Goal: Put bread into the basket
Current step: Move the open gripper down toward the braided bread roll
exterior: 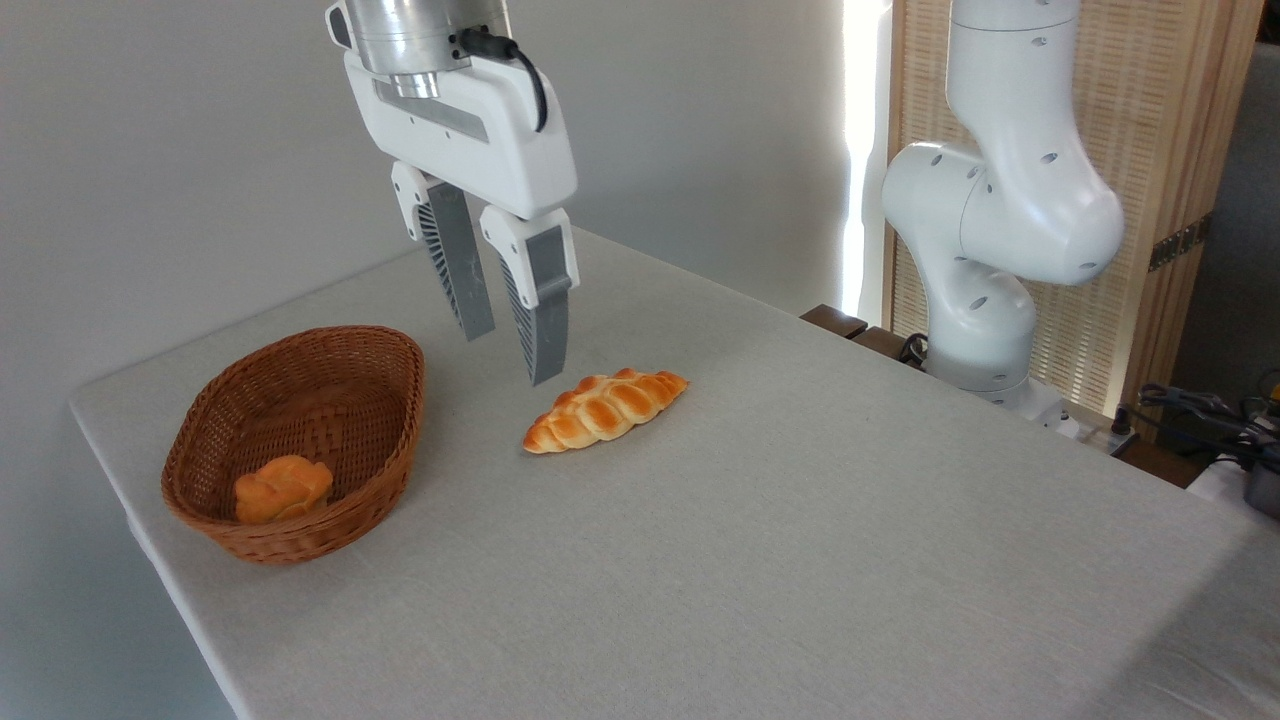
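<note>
Robot arm [1000, 200]: glossy white moulded shells, rounded joints, small dark round recesses dotted over the housings. Wrist flange [415, 40]: brushed silver metal cylinder. Black cable [520, 70]: plugged in at the wrist, looped over the hand body. Gripper [512, 355]: white angular housing with a grey inset strip, two white finger mounts, two long grey tapered fingers [545, 310] ribbed along the sides.

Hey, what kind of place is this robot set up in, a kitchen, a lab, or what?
Most likely a robot lab or demo room, not a kitchen. The arm's base is fixed beside a cloth-covered table, loose cables lie at the right edge, and a slatted wooden screen stands behind.
</note>
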You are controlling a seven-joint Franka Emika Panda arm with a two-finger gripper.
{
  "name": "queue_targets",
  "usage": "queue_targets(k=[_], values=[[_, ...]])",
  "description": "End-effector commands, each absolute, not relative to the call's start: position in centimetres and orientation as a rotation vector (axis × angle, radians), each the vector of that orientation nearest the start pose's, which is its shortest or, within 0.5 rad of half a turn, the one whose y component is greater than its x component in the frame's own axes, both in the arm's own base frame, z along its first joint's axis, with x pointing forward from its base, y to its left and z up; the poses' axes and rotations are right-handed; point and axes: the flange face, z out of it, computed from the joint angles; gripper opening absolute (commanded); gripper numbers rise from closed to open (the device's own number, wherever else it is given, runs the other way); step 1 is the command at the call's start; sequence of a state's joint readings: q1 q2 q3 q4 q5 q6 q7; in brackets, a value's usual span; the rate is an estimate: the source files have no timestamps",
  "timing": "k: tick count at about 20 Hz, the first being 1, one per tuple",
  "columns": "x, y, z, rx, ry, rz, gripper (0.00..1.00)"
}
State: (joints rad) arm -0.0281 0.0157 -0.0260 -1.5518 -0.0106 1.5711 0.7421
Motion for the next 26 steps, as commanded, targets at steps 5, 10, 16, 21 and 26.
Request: queue_targets(k=[5,10,16,21,26], values=[[56.0,-3.6,62.1,-2.900,1.254,0.010,1.00],[55.8,-3.8,61.8,-2.899,1.261,0.022,1.00],[53.5,-8.9,58.9,-2.869,1.392,0.107,1.00],[48.6,-10.4,54.8,-2.889,1.431,0.034,1.00],[46.6,-14.2,49.5,-2.846,1.520,0.150,1.00]])
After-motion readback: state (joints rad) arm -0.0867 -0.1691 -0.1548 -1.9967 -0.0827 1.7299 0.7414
